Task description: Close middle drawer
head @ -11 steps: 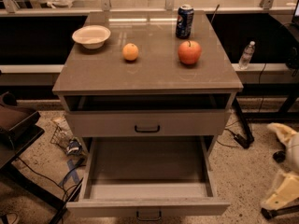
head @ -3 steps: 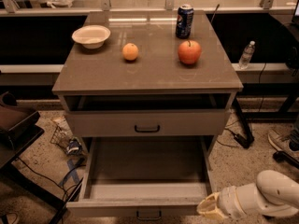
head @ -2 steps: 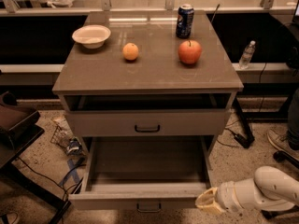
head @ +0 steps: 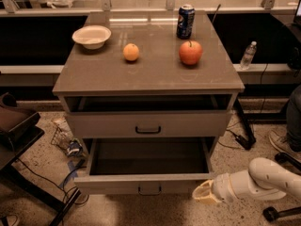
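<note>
The middle drawer (head: 113,183) is the low one. It stands pulled out of the grey cabinet (head: 146,74), showing its long bare tray (head: 148,157) and a small dark loop handle (head: 149,190) at the centre of its flat front. My gripper (head: 203,193), on a white arm coming in from the right, is at the right end of that drawer front, touching or nearly touching it.
A taller-faced drawer (head: 188,124) above is slightly out. On top sit a white bowl (head: 91,36), an orange (head: 131,52), an apple (head: 190,52) and a soda can (head: 185,21). A dark chair (head: 16,126) and floor clutter (head: 66,140) are at left, a person's shoe (head: 282,142) at right.
My arm came in from the right to the drawer front's right end. The middle drawer has slid partway back into the cabinet, and less of its tray shows.
</note>
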### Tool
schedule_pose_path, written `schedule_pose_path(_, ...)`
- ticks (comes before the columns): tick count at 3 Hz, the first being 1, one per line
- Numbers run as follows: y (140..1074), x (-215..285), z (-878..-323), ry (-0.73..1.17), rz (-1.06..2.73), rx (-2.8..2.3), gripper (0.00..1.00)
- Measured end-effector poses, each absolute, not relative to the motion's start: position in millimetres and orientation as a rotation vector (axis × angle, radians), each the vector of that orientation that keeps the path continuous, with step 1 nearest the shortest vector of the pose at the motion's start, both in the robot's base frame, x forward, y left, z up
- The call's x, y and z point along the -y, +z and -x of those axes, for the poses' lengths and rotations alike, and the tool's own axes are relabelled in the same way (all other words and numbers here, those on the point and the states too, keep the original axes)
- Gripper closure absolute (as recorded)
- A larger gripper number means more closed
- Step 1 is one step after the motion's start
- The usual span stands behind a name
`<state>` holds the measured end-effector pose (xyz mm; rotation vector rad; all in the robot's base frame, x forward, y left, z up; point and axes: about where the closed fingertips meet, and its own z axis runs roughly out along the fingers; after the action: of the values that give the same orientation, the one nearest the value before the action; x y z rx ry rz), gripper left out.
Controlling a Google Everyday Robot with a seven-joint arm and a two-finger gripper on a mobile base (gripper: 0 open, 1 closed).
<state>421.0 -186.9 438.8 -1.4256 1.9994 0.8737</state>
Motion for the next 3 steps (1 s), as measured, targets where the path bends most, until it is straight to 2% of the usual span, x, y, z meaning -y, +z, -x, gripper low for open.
schedule_pose_path(2,421.8,168.4,-482.1,0.892,1.392,-2.006,1.0)
schedule_pose_path(3,421.8,168.4,-482.1,0.892,1.392,-2.006,1.0)
